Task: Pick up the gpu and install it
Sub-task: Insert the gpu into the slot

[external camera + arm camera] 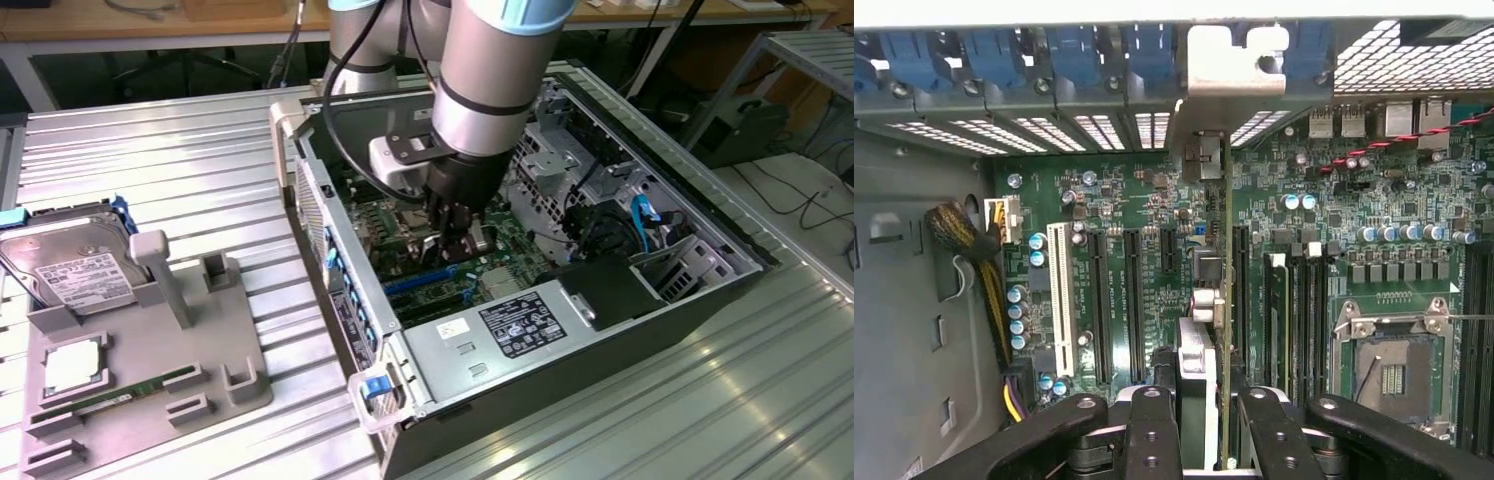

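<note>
Holding the gpu (pixel 1226 300) edge-on, the gripper (pixel 1199 420) is seen low inside the open computer case (pixel 694 300). The fingers (pixel 1150 430) are part way closed, one on each side of the thin green card, so the card is gripped between them. The card's pale metal bracket (pixel 1239 60) is up against the back wall of the case, beside the row of blue slot clips (pixel 1069 50). The card's bottom edge is right over a long dark slot (pixel 1241 270) on the green motherboard (pixel 1354 200). The installing step is judged to be in hand: the card has been picked up and is being lined up or pushed in. Whether it is fully seated cannot be told. A straight, gentle push down into the slot is called for, with the bracket kept in its gap.

On the table (pixel 174 150), a hard drive (pixel 74 265) is left in a grey holder (pixel 147 360).
</note>
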`<state>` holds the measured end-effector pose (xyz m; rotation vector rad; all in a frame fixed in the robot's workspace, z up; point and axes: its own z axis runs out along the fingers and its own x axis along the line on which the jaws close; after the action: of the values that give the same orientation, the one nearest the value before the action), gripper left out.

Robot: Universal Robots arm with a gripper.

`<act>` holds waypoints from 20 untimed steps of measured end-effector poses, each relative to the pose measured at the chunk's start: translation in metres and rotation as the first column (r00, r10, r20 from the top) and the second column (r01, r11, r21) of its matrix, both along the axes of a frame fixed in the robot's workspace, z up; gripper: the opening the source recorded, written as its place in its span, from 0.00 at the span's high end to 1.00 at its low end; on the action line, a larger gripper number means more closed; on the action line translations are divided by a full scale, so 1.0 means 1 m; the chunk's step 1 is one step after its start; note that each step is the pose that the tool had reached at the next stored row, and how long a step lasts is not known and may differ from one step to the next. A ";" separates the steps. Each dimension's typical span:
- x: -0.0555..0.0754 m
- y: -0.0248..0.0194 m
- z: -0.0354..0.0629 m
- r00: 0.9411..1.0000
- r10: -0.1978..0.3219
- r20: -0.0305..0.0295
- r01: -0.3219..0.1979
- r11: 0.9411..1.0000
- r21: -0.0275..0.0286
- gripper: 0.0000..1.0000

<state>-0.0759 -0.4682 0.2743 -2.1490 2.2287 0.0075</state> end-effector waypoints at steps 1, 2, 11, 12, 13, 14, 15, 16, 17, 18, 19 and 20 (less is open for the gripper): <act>0.000 0.0000 -0.0005 1.000 0.000 0.000 0.000 1.000 0.000 0.72; 0.000 0.0000 -0.0009 1.000 -0.001 -0.001 0.001 1.000 0.000 0.72; 0.000 0.0018 -0.0035 1.000 -0.008 -0.002 0.008 1.000 0.000 0.72; 0.000 0.0018 -0.0042 1.000 -0.008 -0.002 0.008 1.000 0.000 0.72; 0.000 0.0018 -0.0061 1.000 -0.007 -0.002 0.007 1.000 0.000 0.72; 0.000 0.0018 -0.0077 1.000 -0.008 -0.003 0.008 1.000 0.000 0.72; 0.000 0.0018 -0.0084 1.000 -0.008 -0.003 0.008 1.000 0.000 0.72; 0.000 0.0018 -0.0089 1.000 -0.008 -0.003 0.008 1.000 0.000 0.72; -0.001 0.0018 -0.0094 1.000 -0.008 -0.004 0.008 1.000 0.000 0.72; -0.001 0.0018 -0.0100 1.000 -0.008 -0.004 0.008 1.000 0.000 0.72; -0.001 0.0018 -0.0105 1.000 -0.007 -0.004 0.007 1.000 0.000 0.72; -0.001 0.0018 -0.0110 1.000 -0.007 -0.004 0.007 1.000 0.000 0.72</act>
<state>-0.0773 -0.4664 0.2633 -2.1426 2.2388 0.0112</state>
